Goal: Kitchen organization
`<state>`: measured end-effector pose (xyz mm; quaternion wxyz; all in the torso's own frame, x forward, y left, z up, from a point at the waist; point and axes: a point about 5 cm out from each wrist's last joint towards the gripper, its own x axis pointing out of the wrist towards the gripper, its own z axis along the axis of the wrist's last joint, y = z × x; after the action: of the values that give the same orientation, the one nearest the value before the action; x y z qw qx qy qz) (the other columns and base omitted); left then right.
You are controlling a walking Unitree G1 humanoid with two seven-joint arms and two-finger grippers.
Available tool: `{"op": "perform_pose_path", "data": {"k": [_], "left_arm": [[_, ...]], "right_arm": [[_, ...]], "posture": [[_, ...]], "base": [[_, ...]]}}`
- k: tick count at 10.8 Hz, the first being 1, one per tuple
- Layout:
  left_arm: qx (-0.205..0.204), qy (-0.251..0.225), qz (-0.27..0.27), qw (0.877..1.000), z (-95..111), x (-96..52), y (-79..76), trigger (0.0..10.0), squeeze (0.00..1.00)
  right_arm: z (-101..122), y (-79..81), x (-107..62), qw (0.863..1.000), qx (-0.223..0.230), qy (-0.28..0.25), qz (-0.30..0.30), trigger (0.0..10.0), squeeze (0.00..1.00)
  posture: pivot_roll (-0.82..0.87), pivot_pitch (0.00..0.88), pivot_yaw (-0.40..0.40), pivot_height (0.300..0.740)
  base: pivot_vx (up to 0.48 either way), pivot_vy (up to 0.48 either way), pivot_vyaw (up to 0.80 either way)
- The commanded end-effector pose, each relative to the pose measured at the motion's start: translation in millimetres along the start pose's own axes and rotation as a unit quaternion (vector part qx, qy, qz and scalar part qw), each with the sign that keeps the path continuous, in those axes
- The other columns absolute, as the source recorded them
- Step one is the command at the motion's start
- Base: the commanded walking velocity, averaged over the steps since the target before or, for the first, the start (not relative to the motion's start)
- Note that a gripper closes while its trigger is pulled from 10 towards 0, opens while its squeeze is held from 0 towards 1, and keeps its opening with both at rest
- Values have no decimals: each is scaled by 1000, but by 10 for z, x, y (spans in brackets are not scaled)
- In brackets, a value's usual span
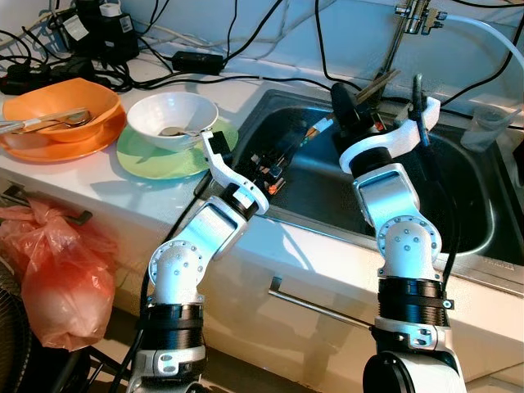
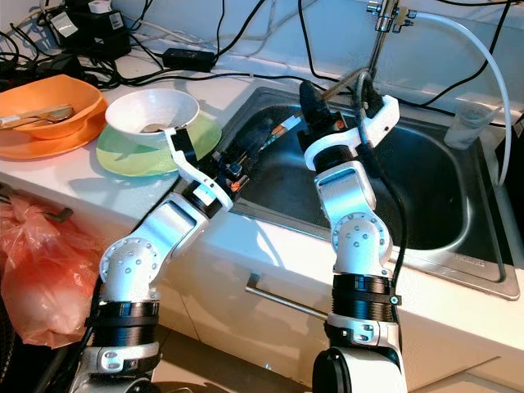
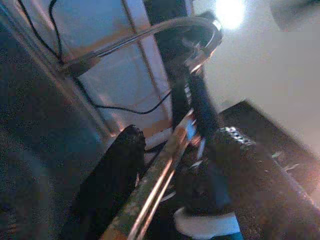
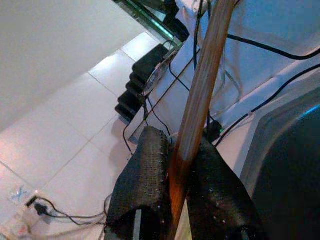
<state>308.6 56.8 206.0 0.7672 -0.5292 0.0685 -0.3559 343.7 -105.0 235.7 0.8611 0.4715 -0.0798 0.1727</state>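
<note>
Over the left part of the steel sink my left gripper is shut on thin chopsticks with orange and white ends that point toward the sink's back. The left wrist view has these chopsticks running along beside a black finger. My right gripper is raised over the sink's back edge, just below the faucet. It is shut on a brown wooden chopstick. In the right wrist view that chopstick sits pinched between the two black fingers. The two grippers are about a hand-width apart.
On the counter left of the sink a white bowl stands on a green plate, beside an orange bowl holding spoons. Cables and power bricks crowd the back. A clear cup stands right of the faucet. A red plastic bag hangs below.
</note>
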Motion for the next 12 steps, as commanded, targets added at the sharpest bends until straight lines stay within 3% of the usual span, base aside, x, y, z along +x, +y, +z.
{"op": "perform_pose_path", "data": {"k": [1,5,7,9,10,12], "left_arm": [[49,-1,-22,999,45,-19,-138,10000,1000],[108,39,0,993,-1,-206,-61,10000,1000],[159,68,-8,985,47,-322,-70,10000,1000],[174,96,-15,980,34,-405,-56,10000,1000],[184,124,-20,975,-15,-459,-28,10000,1000],[193,156,-32,968,-86,-492,-26,10000,1000]], "right_arm": [[-68,-174,-40,999,-23,13,-44,10000,0],[30,-258,-26,995,-87,-1,-56,10000,0],[131,-329,-28,989,-136,-14,-64,10000,0],[163,-361,-37,982,-175,-12,-62,10000,0],[170,-406,-62,973,-222,-2,-59,10000,0],[155,-461,-106,965,-255,10,-60,10000,0]], "posture": [[-16,0,-35,740],[0,0,-27,740],[6,0,-18,740],[11,0,-16,740],[18,0,-11,740],[16,0,-9,740]], "base": [[0,0,0],[0,0,0],[0,0,0],[0,0,0],[0,0,0],[0,0,0]]}}
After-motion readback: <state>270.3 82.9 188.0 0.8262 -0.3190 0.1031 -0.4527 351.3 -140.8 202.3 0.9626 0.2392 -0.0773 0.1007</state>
